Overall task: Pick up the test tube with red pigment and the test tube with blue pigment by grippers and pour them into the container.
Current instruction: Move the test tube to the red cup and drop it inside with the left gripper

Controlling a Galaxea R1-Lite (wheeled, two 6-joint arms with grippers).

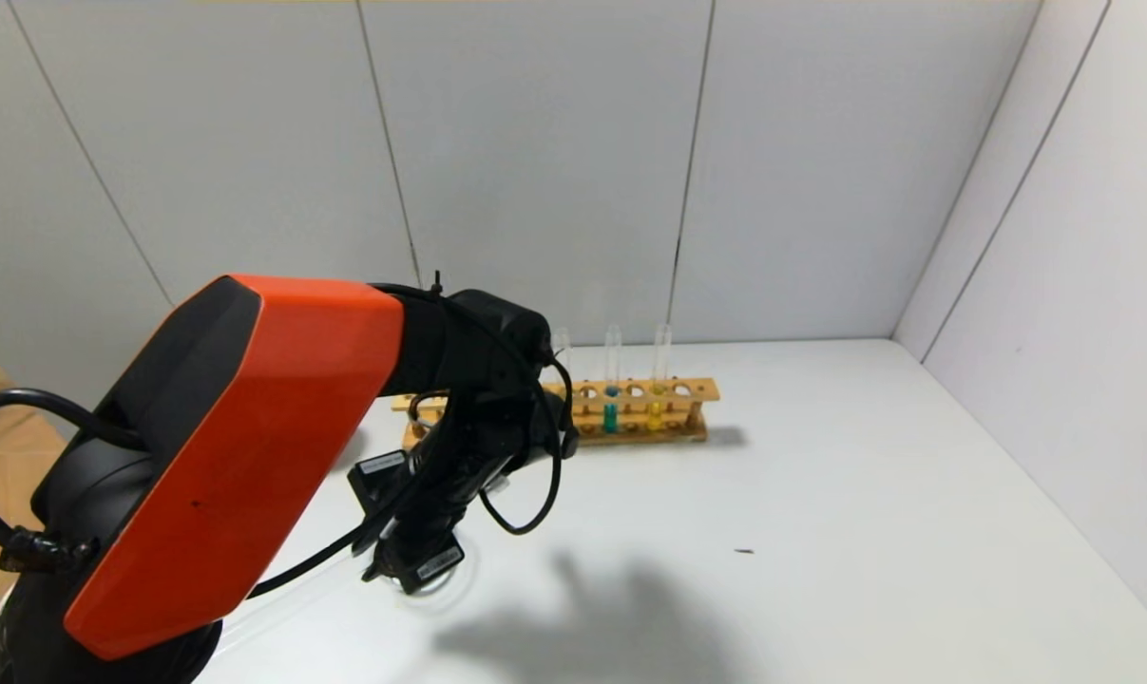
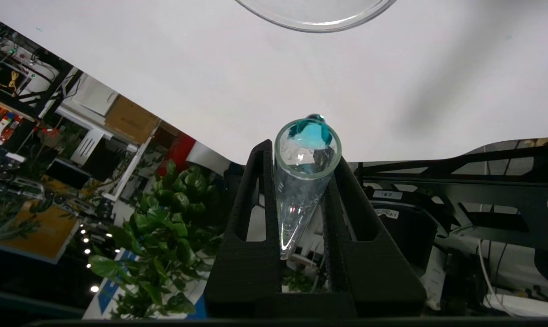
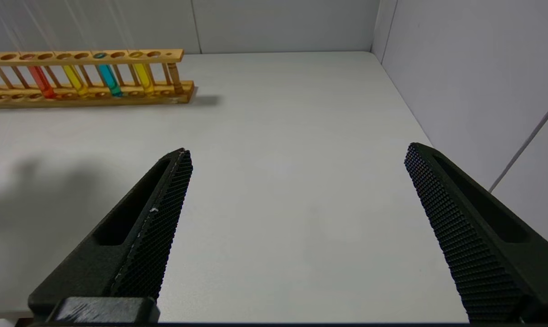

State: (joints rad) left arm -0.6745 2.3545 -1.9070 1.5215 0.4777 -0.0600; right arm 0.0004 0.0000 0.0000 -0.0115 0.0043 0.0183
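My left gripper [image 2: 303, 152] is shut on a slim clear glass test tube [image 2: 301, 190]. The tube lies tipped, with blue pigment pooled at its open mouth [image 2: 311, 134] and a drop at the lip. Just beyond that mouth is the rim of the clear round container [image 2: 314, 28] on the white table. In the head view the left gripper [image 1: 411, 560] hangs low over the table's front left. The test tube with red pigment [image 3: 41, 81] stands in the wooden rack [image 3: 174, 91]. My right gripper [image 3: 297, 152] is open over bare table.
The rack [image 1: 697, 389] stands at the back of the table and also holds a teal-blue tube [image 1: 611, 410] and yellow tubes [image 1: 656, 408]. White walls close the back and right sides. The table's left edge runs close behind the left gripper.
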